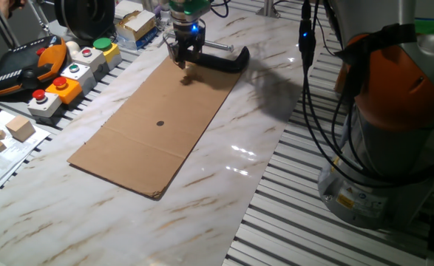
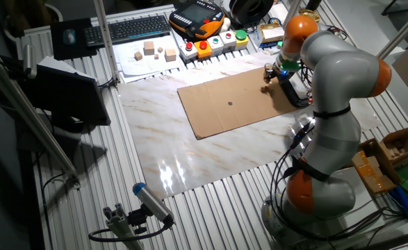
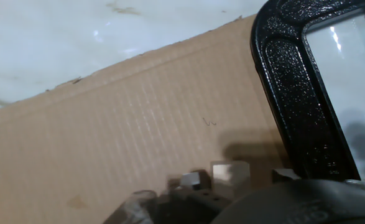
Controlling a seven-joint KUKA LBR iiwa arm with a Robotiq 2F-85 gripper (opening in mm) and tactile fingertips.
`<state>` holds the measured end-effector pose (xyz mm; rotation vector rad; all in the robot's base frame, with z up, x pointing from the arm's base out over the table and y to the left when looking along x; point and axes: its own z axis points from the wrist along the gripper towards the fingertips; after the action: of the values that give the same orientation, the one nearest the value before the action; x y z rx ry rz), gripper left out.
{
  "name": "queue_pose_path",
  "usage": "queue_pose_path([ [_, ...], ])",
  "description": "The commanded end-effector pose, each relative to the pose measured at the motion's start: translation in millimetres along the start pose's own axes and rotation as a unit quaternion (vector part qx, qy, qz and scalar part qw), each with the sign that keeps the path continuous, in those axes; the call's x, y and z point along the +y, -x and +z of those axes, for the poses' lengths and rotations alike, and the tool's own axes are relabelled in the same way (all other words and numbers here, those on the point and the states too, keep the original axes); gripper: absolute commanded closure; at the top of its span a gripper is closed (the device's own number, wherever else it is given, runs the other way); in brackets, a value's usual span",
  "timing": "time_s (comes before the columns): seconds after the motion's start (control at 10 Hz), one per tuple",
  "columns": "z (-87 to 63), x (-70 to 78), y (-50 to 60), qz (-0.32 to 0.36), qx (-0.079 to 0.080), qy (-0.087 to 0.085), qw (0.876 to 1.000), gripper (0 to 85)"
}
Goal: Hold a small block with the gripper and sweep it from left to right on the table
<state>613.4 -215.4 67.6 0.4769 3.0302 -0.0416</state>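
My gripper (image 1: 181, 60) hangs low over the far corner of a brown cardboard sheet (image 1: 157, 125) that lies on the white marble table (image 1: 290, 89). Its blue light glows above the black fingers. In the hand view the small block (image 3: 231, 173), a pale tan cube, sits between the two dark fingertips (image 3: 194, 182) just above the cardboard (image 3: 126, 124), and the gripper (image 3: 233, 184) is half open and opening. From the other fixed view the gripper (image 2: 267, 78) is at the sheet's right end (image 2: 231, 104), with the block too small to make out there.
A black C-clamp (image 1: 228, 60) (image 3: 294, 93) pins the cardboard right beside the gripper. Button boxes (image 1: 76, 74), a teach pendant (image 1: 24, 66) and larger wooden cubes (image 1: 21, 127) line the table's left edge. The arm's base (image 1: 394, 133) stands off the right side.
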Motion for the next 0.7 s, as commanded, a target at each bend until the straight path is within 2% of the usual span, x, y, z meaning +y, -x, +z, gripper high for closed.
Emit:
queue_pose_path([
  [0.0, 2.7, -0.3, 0.4, 0.000, 0.001, 0.001, 1.000, 18.3],
  [0.2, 10.4, -1.5, 1.1, 0.001, 0.000, 0.005, 1.000, 18.7],
  [0.6, 15.1, -0.3, 1.3, 0.001, 0.002, 0.004, 1.000, 19.7],
])
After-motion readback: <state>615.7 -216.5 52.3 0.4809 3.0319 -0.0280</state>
